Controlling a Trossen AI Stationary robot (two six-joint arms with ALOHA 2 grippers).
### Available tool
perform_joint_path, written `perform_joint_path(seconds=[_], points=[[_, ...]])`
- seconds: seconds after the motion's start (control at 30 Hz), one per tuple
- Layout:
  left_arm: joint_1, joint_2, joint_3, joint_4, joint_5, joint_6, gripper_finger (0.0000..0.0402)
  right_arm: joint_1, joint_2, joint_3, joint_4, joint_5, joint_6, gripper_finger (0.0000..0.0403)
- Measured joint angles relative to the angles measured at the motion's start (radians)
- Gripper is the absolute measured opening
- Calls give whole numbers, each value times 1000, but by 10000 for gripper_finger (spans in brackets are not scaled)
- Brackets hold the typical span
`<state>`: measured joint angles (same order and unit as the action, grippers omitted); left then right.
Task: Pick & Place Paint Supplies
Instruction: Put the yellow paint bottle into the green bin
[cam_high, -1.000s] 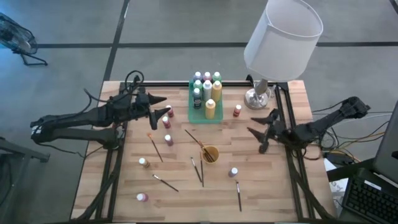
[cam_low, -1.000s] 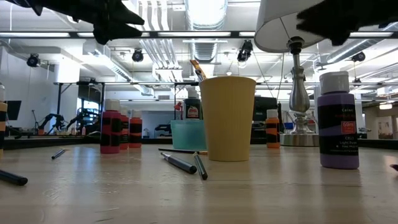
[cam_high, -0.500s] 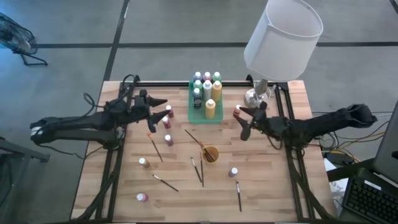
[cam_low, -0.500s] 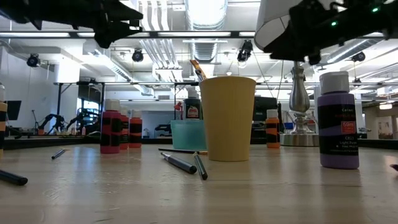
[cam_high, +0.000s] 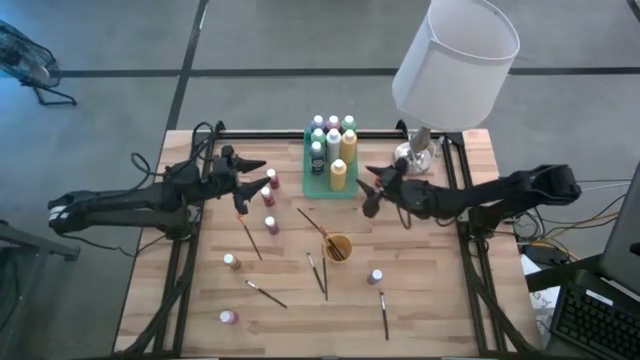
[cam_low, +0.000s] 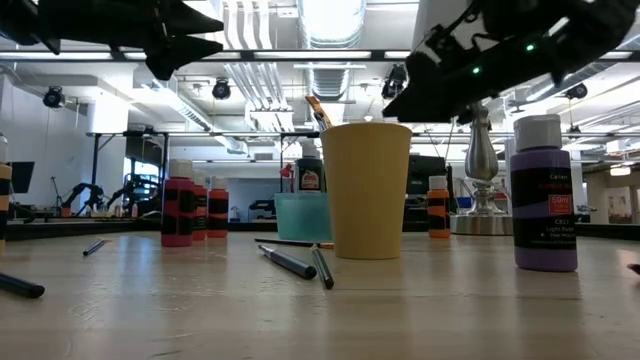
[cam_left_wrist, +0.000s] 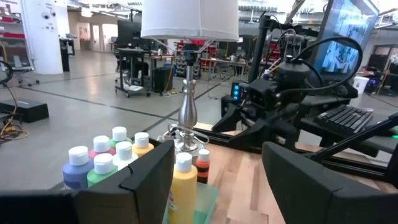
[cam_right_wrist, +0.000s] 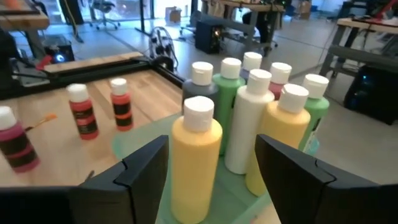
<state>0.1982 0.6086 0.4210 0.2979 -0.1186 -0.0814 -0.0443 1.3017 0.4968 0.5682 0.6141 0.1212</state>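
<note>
Bottles (cam_high: 269, 225) & brushes (cam_high: 249, 236) litter wood tabletop (cam_high: 420, 300).

bottles (cam_high: 332, 145): upright, pale-capped, clustered near the bench's far edge
loose bottles (cam_high: 270, 224): upright, scattered left, front and right
brushes (cam_high: 249, 237): flat, mid-bench

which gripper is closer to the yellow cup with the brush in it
The right gripper. It hangs open up by the green tray, a short way up and right of the yellow cup in the high view. The left gripper is open too, farther off to the cup's upper left.
</note>
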Motion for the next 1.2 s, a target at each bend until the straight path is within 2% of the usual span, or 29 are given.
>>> perform_joint_path(seconds=[0.2,0.5,0.7,0.93,1.2], points=[[0,2,0,-1,0,0,248,-41,100,64,39,-48,2,250],[0,4,0,-1,2,-5,248,-77,196,75,155,-76,37,263],[0,4,0,-1,2,-5,248,-82,261,87,204,-76,42,255],[0,4,0,-1,3,-5,248,-98,307,110,236,-73,56,245],[0,4,-1,-1,3,-5,248,-107,339,120,242,-73,82,271]])
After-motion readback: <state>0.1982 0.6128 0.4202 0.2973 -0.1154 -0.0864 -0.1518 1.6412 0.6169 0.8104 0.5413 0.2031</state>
